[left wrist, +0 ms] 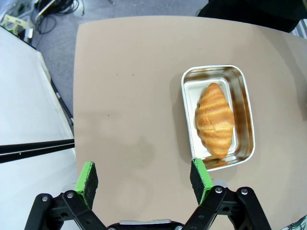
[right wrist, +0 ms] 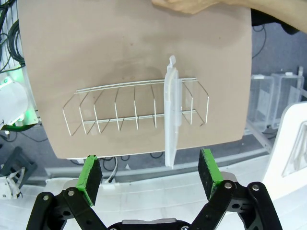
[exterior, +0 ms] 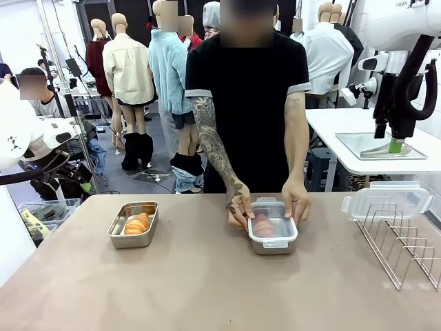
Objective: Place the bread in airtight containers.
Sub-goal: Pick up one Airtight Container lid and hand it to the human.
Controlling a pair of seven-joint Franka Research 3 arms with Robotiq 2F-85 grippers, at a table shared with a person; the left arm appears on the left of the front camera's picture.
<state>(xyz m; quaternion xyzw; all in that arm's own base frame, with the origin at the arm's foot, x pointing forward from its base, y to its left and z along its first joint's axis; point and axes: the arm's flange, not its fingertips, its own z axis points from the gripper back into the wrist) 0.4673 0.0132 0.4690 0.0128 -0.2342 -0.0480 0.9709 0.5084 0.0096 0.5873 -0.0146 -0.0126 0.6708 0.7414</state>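
Left tool point(left wrist: 144, 178), right tool point(right wrist: 148, 168) released, nothing held. Lid point(right wrist: 171, 115) stood on edge in wire rack point(right wrist: 115, 111) ahead of right tool: easily knocked over if bumped.

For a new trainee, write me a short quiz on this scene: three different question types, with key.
1. True or false: the left tin holding the croissant is closed.
2. Where does the spare clear lid stand? A in the wire rack; B on the floor; C in a gripper.
3. Fill in: the person's hands rest on the ___ of the middle tin.
Key: 1 false; 2 A; 3 lid.
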